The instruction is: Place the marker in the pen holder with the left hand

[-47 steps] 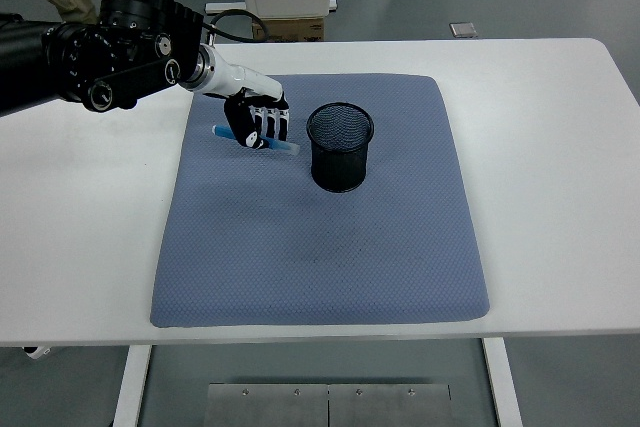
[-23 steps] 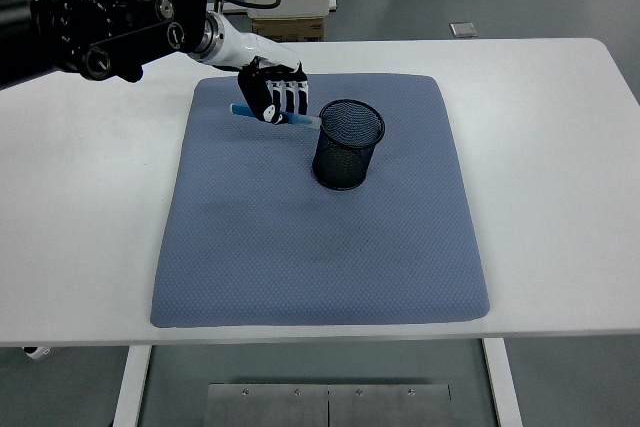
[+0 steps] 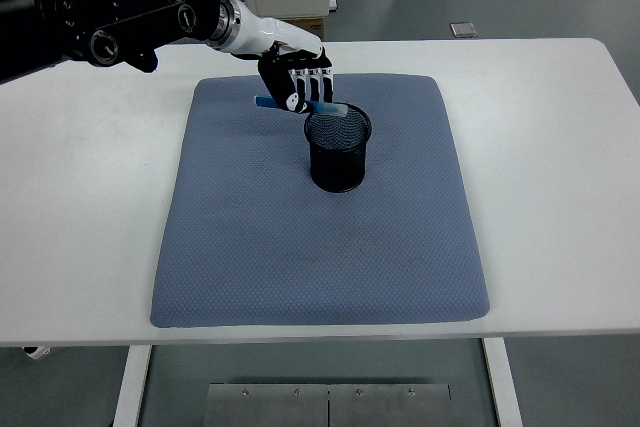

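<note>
My left hand [image 3: 298,85] hangs above the blue-grey mat [image 3: 320,247], just up and left of the black mesh pen holder [image 3: 339,155]. Its fingers are curled around a blue marker [image 3: 330,108] that lies almost level. The marker's right end reaches over the holder's rim; its left end pokes out past the hand. The holder stands upright near the middle of the mat's far half. My right arm does not show in the head view.
The mat lies on a white table [image 3: 560,147]. My black left arm [image 3: 100,17] crosses the table's far left corner. A cardboard box [image 3: 290,27] and a white cabinet stand behind the far edge, and a person's legs show at top left.
My left hand has carried the marker up and to the right, from low over the mat left of the holder to above the holder's rim. The holder is still in the same place on the mat.
</note>
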